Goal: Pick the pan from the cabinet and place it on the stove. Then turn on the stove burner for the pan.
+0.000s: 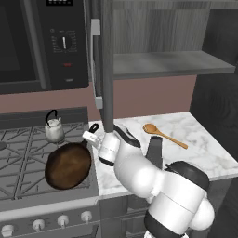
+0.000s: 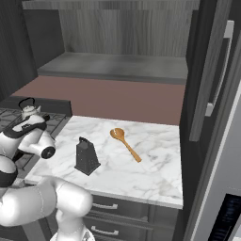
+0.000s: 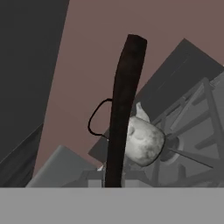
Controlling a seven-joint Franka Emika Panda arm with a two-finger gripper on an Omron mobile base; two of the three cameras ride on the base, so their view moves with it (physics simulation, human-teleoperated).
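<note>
The pan [image 1: 69,165], a round dark brown skillet, lies over the front right grate of the stove [image 1: 18,153]. Whether it rests on the grate or hangs just above it, I cannot tell. Its long dark handle [image 1: 93,128] points up and to the right, and my gripper [image 1: 91,135] is shut on it. In the hand view the handle [image 3: 124,105] runs straight up from the bottom. The cabinet [image 1: 172,62] stands open above the counter, and its grey shelf [image 2: 117,66] is bare.
A small silver kettle [image 1: 54,129] sits on the back right burner, close behind the pan. The open cabinet door [image 1: 103,60] hangs just above my hand. On the marble counter [image 1: 204,144] lie a wooden spoon [image 1: 163,135] and a dark grater [image 2: 87,156]. Silver knobs [image 1: 62,220] line the stove's front.
</note>
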